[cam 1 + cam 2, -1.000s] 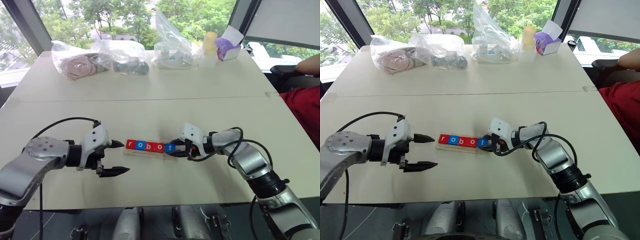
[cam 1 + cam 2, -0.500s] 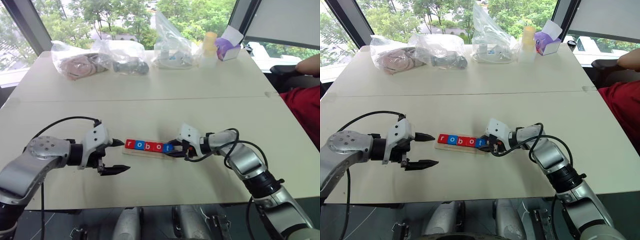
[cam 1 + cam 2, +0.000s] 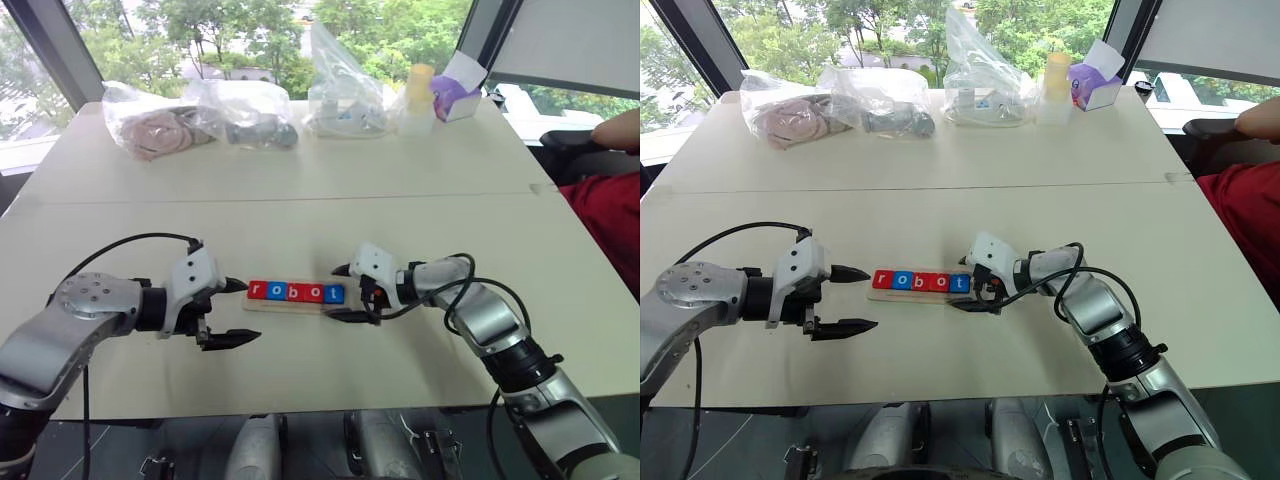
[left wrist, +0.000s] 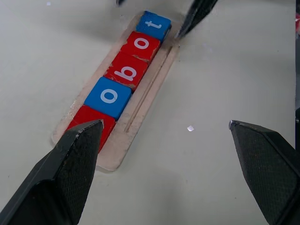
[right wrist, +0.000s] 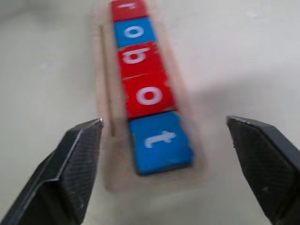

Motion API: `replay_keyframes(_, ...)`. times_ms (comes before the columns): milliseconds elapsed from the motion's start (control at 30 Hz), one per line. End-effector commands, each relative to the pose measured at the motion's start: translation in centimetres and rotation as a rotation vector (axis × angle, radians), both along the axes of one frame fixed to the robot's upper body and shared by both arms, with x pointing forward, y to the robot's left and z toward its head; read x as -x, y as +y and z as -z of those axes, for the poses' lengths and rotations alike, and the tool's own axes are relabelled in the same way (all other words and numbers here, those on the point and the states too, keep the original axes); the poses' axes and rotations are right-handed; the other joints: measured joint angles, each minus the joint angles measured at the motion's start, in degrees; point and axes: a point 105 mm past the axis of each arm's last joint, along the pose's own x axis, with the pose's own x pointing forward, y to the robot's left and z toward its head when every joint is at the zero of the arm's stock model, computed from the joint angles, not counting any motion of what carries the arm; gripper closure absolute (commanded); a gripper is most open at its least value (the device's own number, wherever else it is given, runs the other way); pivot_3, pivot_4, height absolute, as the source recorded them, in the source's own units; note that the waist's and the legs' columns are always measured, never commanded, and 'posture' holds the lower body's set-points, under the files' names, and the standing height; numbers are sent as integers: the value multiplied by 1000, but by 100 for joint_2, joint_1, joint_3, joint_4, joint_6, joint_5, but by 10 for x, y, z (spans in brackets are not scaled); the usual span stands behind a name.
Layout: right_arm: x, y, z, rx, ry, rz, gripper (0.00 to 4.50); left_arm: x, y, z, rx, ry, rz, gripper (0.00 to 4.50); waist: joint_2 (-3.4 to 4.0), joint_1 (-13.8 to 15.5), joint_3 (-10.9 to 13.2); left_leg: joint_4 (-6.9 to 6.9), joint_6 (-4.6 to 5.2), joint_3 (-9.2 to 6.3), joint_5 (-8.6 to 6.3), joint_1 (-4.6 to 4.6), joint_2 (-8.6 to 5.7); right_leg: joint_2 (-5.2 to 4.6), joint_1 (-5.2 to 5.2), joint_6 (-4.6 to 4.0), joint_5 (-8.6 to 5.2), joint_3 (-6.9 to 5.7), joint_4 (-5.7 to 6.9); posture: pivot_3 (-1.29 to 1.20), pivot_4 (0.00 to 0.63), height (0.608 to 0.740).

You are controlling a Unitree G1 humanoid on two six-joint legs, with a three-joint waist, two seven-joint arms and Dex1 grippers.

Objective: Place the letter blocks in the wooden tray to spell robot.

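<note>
Five letter blocks [image 3: 296, 292] lie in a row in the wooden tray [image 4: 140, 112], reading r, o, b, o, t from left to right. The r, b and second o are red. The first o and the t [image 5: 161, 140] are blue. My right gripper [image 3: 337, 293] stands open at the tray's right end, one finger on each side of the t block and apart from it. My left gripper [image 3: 251, 311] is open just off the tray's left end, with one fingertip [image 4: 89, 133] over the r block's corner and nothing held.
Several clear plastic bags [image 3: 235, 110], a pale bottle [image 3: 418, 98] and a purple box [image 3: 455, 92] line the table's far edge. A person in red [image 3: 612, 215] sits at the right. Bare tabletop [image 3: 400, 210] lies between the tray and the bags.
My right gripper has opened and let go of the t block, which now lies flat at the tray's right end. The left arm has kept still.
</note>
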Motion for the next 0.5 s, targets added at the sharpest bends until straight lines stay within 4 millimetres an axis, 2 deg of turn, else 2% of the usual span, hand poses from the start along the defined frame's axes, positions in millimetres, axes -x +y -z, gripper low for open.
replay_keyframes(33,-1,-4,-22,-37,-73,26,37,1,-2,-3,4,-17,10,0,0,1,0,0,0,0,0,0,0,0,0,0,0,0,0,0,150,740)
replay_keyframes(200,-2,-32,-29,-85,-32,147,37,-4,9,-10,81,10,-66,0,0,3,0,-1,0,0,0,0,0,0,0,0,0,0,0,0,150,740)
replay_keyframes(300,19,-50,-34,-126,71,149,37,-4,29,-8,97,24,-159,0,-1,8,0,-1,0,-1,0,-1,1,-4,0,1,1,0,0,0,150,740)
replay_keyframes(367,42,-64,-34,-133,145,163,37,3,45,-5,113,48,-236,0,0,13,0,-3,1,-3,0,-1,2,-5,1,2,1,0,0,0,150,740)
replay_keyframes(500,73,-73,-28,-138,249,175,37,11,56,-8,168,51,-317,0,-3,6,-1,-10,5,-6,-4,2,6,-9,1,-3,-2,-2,-2,0,150,740)
